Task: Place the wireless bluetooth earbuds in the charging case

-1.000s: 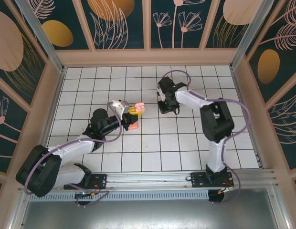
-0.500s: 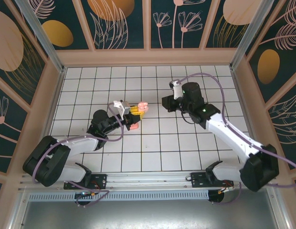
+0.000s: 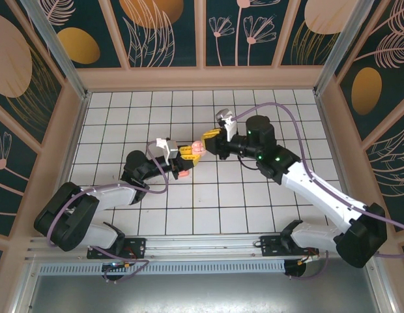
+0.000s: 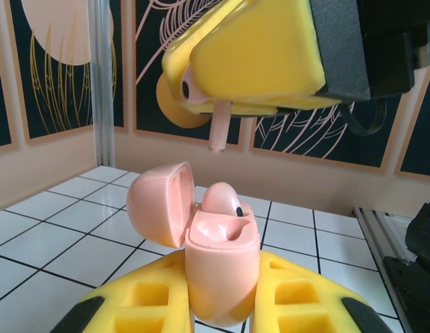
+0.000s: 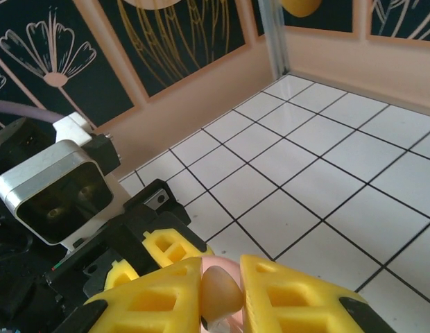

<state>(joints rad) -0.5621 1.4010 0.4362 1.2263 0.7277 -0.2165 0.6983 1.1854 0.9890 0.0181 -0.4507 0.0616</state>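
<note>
My left gripper (image 4: 222,295) is shut on the pink charging case (image 4: 222,260), which it holds upright with its lid (image 4: 159,205) flipped open to the left. One pink earbud (image 4: 220,198) sits in a slot of the case. In the top view the case (image 3: 197,149) is just left of my right gripper (image 3: 211,135). My right gripper (image 5: 220,295) is shut on a second earbud (image 5: 219,291). From the left wrist that earbud's stem (image 4: 218,128) hangs down from the yellow fingers (image 4: 263,55), just above the case and clear of it.
A salmon rounded block (image 3: 182,173) lies on the white tiles below the left gripper. Patterned walls (image 3: 163,32) enclose the floor on three sides. A metal rail (image 3: 202,248) runs along the near edge by the arm bases.
The right arm has swung left and brought its gripper, with the earbud, right up over the case. The left gripper has shifted the case slightly to the right.
</note>
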